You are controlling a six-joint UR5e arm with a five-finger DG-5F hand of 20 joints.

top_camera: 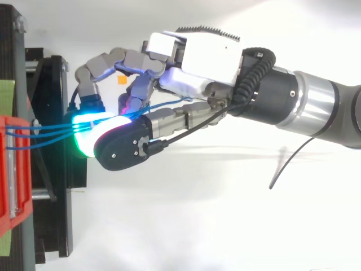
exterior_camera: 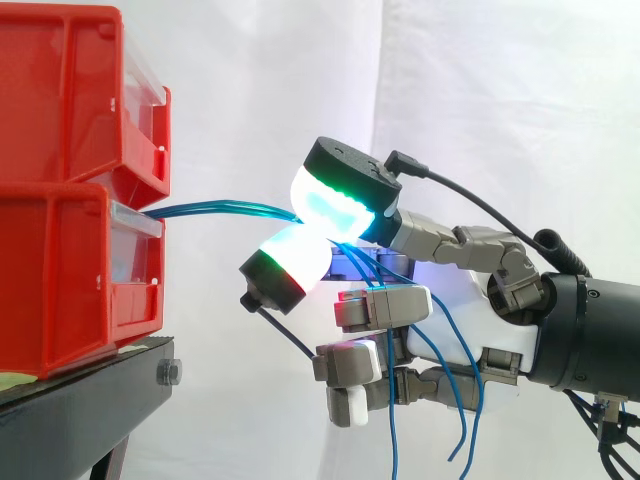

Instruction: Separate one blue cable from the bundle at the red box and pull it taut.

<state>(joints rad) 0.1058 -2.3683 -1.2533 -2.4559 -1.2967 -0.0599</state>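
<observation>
Two red bins [exterior_camera: 70, 200] are stacked on a black stand [exterior_camera: 90, 390] at the left. A bundle of thin blue cables [exterior_camera: 230, 209] leaves the gap between the bins and runs almost level to my hand [exterior_camera: 455, 325]. Two glowing fingertips [exterior_camera: 335, 200] press together on the strands about a hand's width from the bins. From above, several strands [top_camera: 48, 132] fan out from the red box [top_camera: 11, 169] into the pinch below my hand [top_camera: 208, 56]. I cannot tell how many strands are pinched. The loose ends [exterior_camera: 465, 400] hang down behind the other, curled fingers.
The black stand [top_camera: 53, 169] juts out under the bins toward the hand. A white curtain [exterior_camera: 480, 100] closes the background. A thin dark wire [top_camera: 287, 161] trails beneath the forearm in the top view.
</observation>
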